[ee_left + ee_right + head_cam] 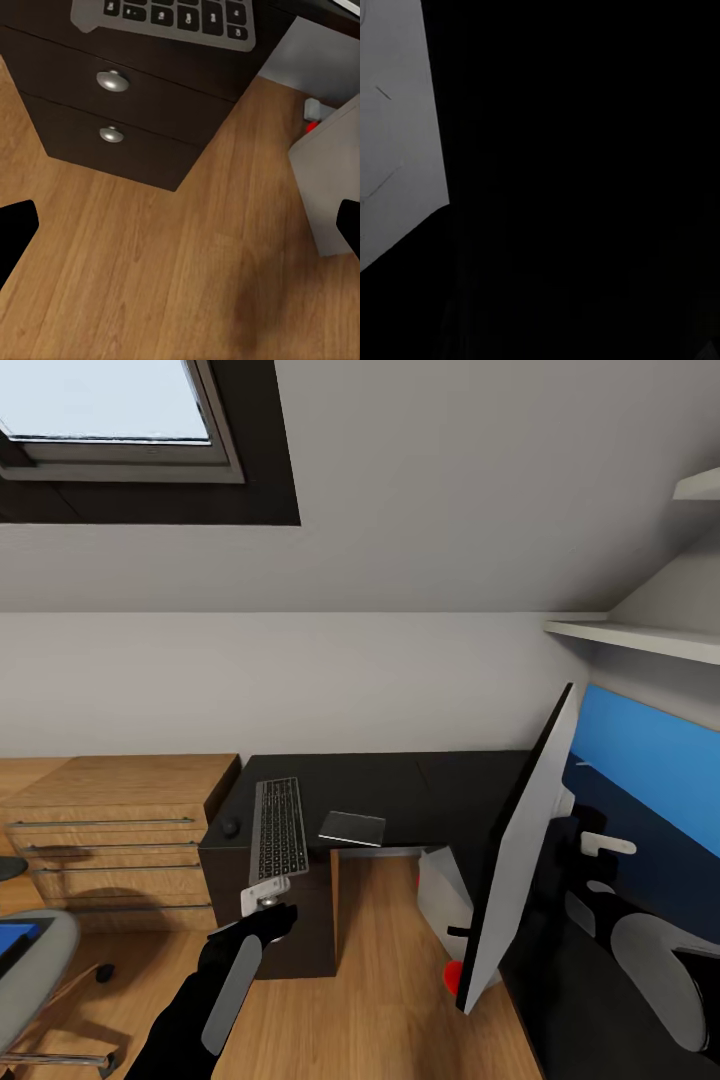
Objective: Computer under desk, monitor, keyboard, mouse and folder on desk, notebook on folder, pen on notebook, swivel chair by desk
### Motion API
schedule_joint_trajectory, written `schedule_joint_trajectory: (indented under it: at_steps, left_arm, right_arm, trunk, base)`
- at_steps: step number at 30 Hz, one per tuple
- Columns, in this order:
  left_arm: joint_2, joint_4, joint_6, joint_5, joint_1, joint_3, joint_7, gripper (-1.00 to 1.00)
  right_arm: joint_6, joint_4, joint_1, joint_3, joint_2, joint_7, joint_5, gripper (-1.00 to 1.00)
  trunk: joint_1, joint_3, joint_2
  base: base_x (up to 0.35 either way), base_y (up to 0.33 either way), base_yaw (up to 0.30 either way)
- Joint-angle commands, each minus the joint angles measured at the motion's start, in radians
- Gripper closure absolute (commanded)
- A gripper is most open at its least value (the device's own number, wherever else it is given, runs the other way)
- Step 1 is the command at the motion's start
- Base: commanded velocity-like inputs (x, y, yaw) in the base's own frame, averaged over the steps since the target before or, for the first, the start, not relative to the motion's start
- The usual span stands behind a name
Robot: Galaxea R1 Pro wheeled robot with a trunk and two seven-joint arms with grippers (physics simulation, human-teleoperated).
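On the black desk (430,785) lie the keyboard (278,828), the mouse (231,827) to its left and the notebook (352,828) to its right. My left gripper (268,900) hangs open in front of the drawer block (112,112), below the keyboard's (172,19) overhanging edge. My right gripper holds the monitor (520,850) up edge-on at the right, with my right arm (640,950) behind it. Under the desk sits the computer (445,890). The swivel chair (35,970) at lower left carries the blue folder (15,942). The pen is out of view.
A light-wood drawer unit (110,830) stands left of the desk. Bare wood floor (165,285) lies between the drawer block and the computer (330,187). A blue wall panel (650,760) and white shelves (640,638) are at the right.
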Motion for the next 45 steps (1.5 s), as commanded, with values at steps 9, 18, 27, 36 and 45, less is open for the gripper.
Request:
schedule_joint_trajectory:
  at_steps: [9, 18, 27, 36, 45]
  left_arm:
    - [0.0, -0.001, 0.0, 0.009, -0.001, -0.001, 0.011, -1.0]
    - [0.0, -0.001, 0.0, 0.009, -0.001, -0.002, 0.011, -1.0]
    - [0.0, -0.001, 0.0, 0.009, -0.001, -0.002, 0.011, -1.0]
    - [0.0, -0.001, 0.001, 0.009, -0.001, -0.003, 0.011, -1.0]
    - [0.0, 0.022, -0.001, 0.007, -0.001, -0.004, 0.011, -1.0]
  right_arm:
    - [-0.002, 0.002, -0.001, -0.004, 0.004, 0.004, 0.004, 1.0]
    - [0.004, 0.001, -0.001, -0.004, 0.004, 0.004, 0.004, 1.0]
    - [0.004, 0.001, -0.001, -0.004, 0.004, 0.004, 0.004, 1.0]
    - [0.004, 0.001, -0.001, -0.004, 0.004, 0.004, 0.004, 1.0]
    - [0.004, 0.003, -0.001, -0.004, 0.004, 0.004, 0.004, 1.0]
  trunk:
    - [0.0, -0.001, -0.001]
    - [0.0, -0.001, -0.001]
    - [0.0, -0.001, -0.001]
    - [0.0, -0.001, -0.001]
    - [0.0, -0.001, -0.001]
  base:
    - [-0.049, 0.0, 0.0]
    - [-0.302, 0.0, 0.0]
    - [-0.335, 0.0, 0.0]
    - [-0.335, -0.019, 0.0]
    - [-0.301, -0.164, 0.0]
